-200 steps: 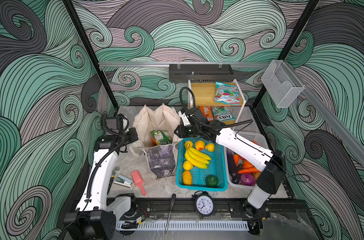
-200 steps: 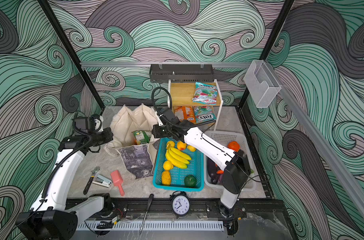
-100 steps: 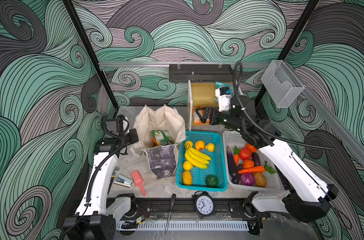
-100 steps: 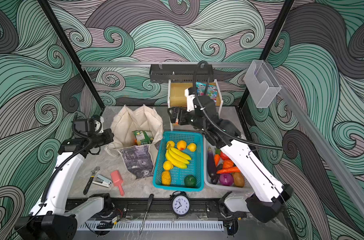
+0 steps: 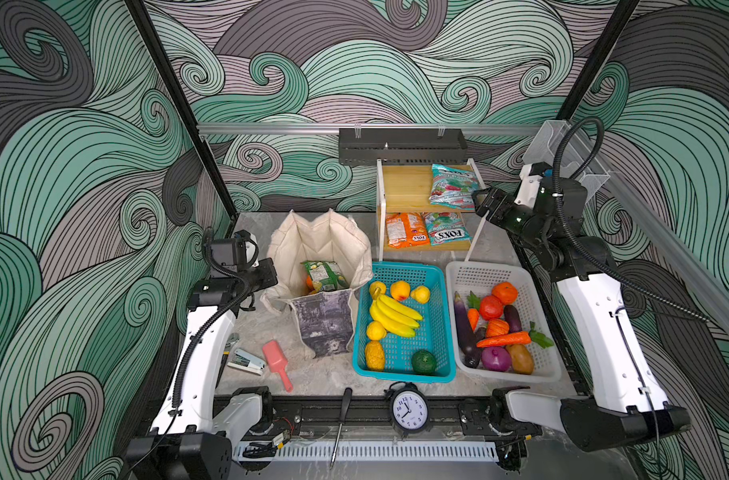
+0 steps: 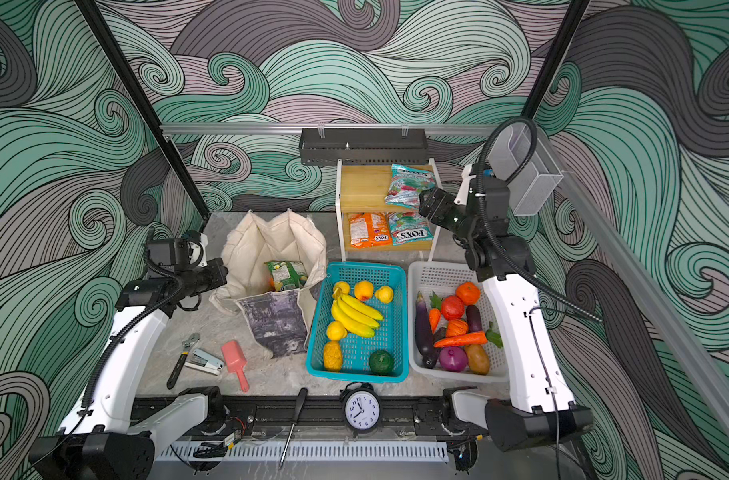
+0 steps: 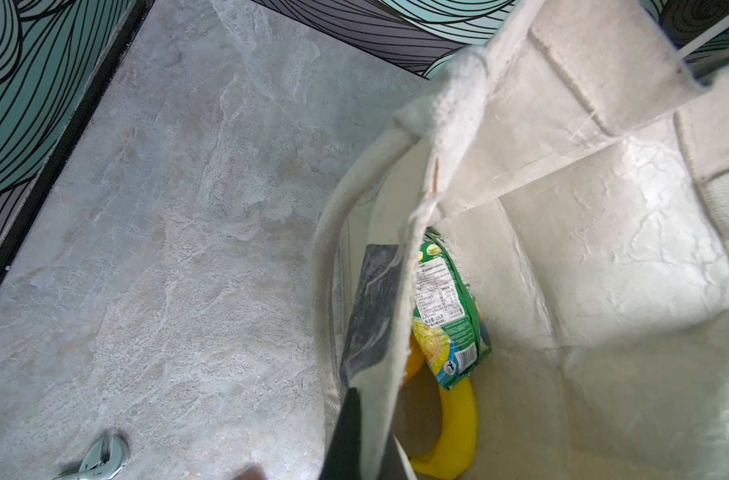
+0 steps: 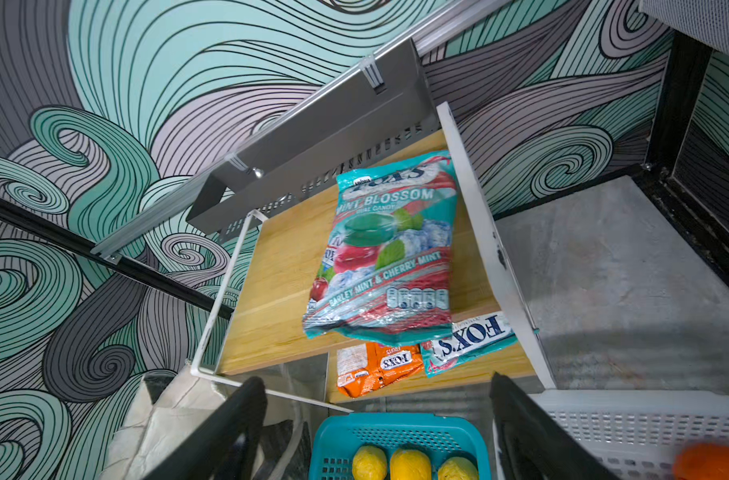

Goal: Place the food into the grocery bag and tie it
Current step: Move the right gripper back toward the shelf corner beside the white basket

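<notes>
Swirling green and grey wallpaper walls in a grey marbled surface [image 5: 321, 374]. At the upper right of a top view the right tool [image 5: 479, 203] hangs empty with its jaws wide apart. It is aimed at the teal-red packet [image 5: 452, 187], which lies flat on the upper board of the shelf [image 5: 404, 185]. The right wrist view shows that packet [image 8: 387, 249] straight ahead of the two black fingers [image 8: 238, 415], untouched.

I judge the packet light, limp and glossy, a film pillow of loose sweets that will sag and slide. The surest hold looks like a pinch across its near sealed edge, which reaches the board's front, rather than on the slick puffed middle. On the lower board an orange packet [image 5: 404, 228] and a second teal packet [image 5: 446, 228] lie side by side.

Left of centre, the left tool [image 5: 269, 270] is closed on the rim of the grocery bag [image 5: 321, 237]. The left wrist view shows canvas pinched in the left tool [image 7: 371, 449], which keeps the mouth open. The bag stands centre-left on the surface. It is soft cloth that would likely slump without that hold, and its printed front panel is folded outward and down.

Inside the bag lie a green packet [image 7: 442, 299], a banana [image 7: 458, 424] and something orange underneath. Right of the bag a teal basket [image 5: 400, 268] of yellow fruit stands just beside a white basket [image 5: 479, 268] of vegetables.
</notes>
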Tool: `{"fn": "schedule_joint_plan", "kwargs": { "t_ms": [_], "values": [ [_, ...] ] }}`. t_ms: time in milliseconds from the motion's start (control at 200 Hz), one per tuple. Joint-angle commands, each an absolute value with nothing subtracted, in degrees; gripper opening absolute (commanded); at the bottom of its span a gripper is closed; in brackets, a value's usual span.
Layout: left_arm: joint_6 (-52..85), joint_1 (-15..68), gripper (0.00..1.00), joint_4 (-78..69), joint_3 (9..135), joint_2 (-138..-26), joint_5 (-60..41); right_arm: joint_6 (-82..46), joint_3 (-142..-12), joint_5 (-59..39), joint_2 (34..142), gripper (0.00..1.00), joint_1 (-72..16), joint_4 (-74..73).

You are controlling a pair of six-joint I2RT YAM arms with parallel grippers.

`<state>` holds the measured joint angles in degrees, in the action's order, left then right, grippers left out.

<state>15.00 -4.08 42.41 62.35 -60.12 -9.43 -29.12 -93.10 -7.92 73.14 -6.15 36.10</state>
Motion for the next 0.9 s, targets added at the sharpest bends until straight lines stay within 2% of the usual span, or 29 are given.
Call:
{"fn": "schedule_joint_plan", "kwargs": {
  "t_ms": [0,190,385,545,645,896],
  "values": [
    [14.50,-4.31,0.00,41.49,61.96,-59.16,-10.64,-33.14,-90.47,-16.39,73.69,0.72,-4.50,33.20],
    [14.50,-4.31,0.00,41.36,61.83,-58.90,-10.80,-35.39,-88.90,-17.74,75.99,0.60,-3.66,29.85],
    [14.41,-4.28,0.00,41.37,61.79,-58.89,-11.71,-35.85,-87.53,-15.56,76.44,0.53,-2.69,27.42],
    [14.32,-4.22,0.00,41.37,61.79,-58.80,-12.10,-37.27,-86.40,-17.92,77.52,0.51,-0.81,25.53],
    [14.32,-4.22,0.00,41.14,61.68,-58.80,-12.14,-37.71,-86.51,-19.20,78.10,0.44,-0.51,24.63],
    [14.30,-4.21,0.00,41.24,61.70,-58.70,-11.95,-38.17,-86.04,-18.82,78.77,0.42,-0.58,23.48]
  ]
}}
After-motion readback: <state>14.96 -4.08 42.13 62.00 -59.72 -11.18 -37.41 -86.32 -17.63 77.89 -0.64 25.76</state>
